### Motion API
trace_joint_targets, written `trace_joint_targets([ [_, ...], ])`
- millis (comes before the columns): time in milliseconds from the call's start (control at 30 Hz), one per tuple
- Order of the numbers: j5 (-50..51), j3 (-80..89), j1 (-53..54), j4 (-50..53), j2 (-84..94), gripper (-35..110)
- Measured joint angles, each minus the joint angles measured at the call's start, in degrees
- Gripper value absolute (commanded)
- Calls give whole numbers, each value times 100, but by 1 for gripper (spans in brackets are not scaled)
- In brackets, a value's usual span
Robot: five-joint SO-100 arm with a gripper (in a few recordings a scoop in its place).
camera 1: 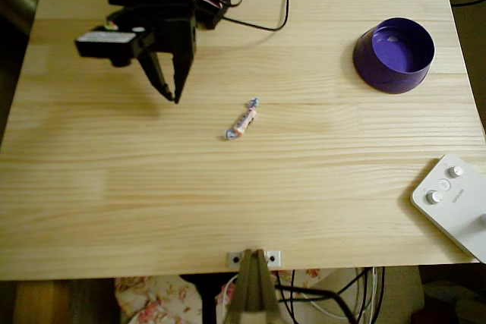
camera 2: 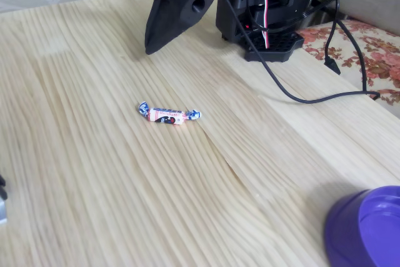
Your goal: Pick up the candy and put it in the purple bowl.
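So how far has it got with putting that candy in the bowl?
Nothing looks done yet: the candy lies on the bare table, and the purple bowl holds nothing. The end effector hangs over the table to the candy's upper left in the overhead view, gripping nothing. Left: reach the candy, grasp it, carry it to the bowl, release.

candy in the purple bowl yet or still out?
Out. The candy lies flat on the bare table, well apart from the purple bowl, whose glossy inside holds nothing in the overhead view.
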Motion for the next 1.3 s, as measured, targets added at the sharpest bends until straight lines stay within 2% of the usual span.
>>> trace_joint_targets([
  [700, -44, 0, -18, 0, 0, -1],
  [933, -756, 0, -668, 0, 88, -1],
  [1100, -1107, 0, -765, -18, 105, -1],
  [1300, -729, -510, -940, 290, -44, -1],
])
